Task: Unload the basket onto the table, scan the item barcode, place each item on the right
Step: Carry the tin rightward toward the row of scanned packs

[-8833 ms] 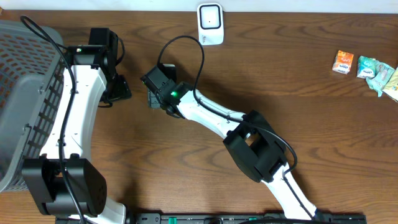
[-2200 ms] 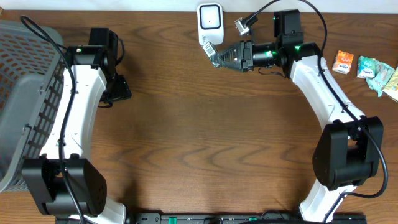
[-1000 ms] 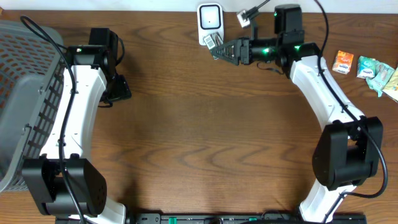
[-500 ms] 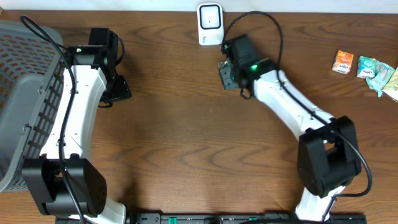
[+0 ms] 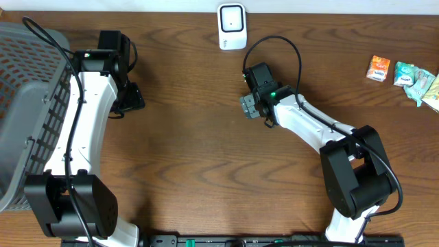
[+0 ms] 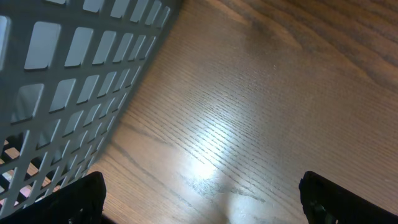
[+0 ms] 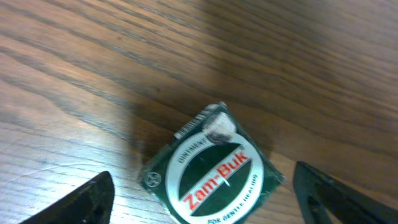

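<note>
Lying on wood-grain table, green ointment box, grey basket at left

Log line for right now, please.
right hand: open over Zam-Buk pack | pack: flat on table, label up | left hand: open, empty, beside basket | scanner: apart from pack

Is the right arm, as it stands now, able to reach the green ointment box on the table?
Probably yes. The right arm's fingers stand open directly over the ointment box, which lies flat on the table, with nothing between them.
</note>
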Controlling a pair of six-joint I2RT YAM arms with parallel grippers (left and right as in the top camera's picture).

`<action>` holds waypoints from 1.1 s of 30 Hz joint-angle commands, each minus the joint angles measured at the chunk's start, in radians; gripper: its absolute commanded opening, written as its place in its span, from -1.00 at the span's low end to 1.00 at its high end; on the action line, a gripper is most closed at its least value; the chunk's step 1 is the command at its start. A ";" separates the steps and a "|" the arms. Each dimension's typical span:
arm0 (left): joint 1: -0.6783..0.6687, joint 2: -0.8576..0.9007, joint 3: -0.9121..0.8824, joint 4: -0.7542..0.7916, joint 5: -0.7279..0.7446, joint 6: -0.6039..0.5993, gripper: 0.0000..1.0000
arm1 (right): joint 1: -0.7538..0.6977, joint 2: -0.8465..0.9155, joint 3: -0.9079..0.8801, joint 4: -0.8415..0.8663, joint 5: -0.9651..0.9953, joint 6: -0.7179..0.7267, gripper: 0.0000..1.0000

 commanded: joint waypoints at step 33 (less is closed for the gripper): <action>0.000 -0.003 0.010 -0.006 -0.003 -0.016 0.95 | -0.320 -0.023 -0.035 -0.119 -0.608 0.614 0.93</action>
